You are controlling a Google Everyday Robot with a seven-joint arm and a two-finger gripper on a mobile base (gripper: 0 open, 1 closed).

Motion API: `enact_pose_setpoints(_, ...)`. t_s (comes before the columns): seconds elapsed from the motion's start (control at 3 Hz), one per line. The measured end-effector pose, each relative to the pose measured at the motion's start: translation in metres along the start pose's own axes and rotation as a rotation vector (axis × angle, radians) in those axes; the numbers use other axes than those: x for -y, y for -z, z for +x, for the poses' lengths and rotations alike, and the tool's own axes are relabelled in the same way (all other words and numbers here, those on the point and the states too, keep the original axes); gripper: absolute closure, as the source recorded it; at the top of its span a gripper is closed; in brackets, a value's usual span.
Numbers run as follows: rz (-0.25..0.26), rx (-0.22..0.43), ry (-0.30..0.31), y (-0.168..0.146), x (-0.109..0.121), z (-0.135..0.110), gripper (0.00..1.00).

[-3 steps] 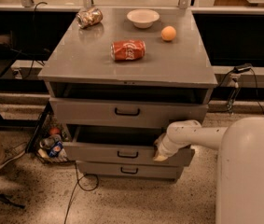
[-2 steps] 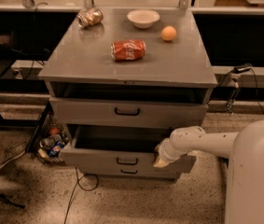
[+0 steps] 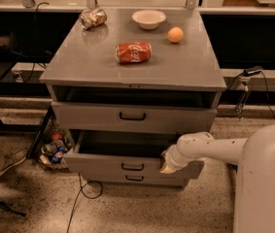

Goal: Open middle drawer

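middle drawer [image 3: 98, 164]: seen partway out of the cabinet [image 3: 137, 69], btwn top drawer [image 3: 88, 114] and bottom drawer [image 3: 108, 178]; long axis left-right; slide direction toward the camera
handle [image 3: 132, 166]: at front centre; just left of the gripper; not touched
gripper [image 3: 168, 162]: set against the front panel's upper edge, right of centre; open or clenched cannot be told
arm [image 3: 210, 147]: reached in approx. level from the right, wrist bent down; letting go of the drawer is judged needed next
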State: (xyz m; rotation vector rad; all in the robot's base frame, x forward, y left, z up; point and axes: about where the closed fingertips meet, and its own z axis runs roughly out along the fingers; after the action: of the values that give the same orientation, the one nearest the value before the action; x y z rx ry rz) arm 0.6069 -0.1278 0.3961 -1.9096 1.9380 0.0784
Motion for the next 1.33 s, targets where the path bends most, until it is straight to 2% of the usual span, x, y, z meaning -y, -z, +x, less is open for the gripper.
enact_pose_setpoints(1.0,-0.012,0.008,0.005,-0.004,-0.007,0.000,0.04)
enact_pose_setpoints(1.33,-0.016,0.012,0.015,-0.004,-0.017,0.000,0.00)
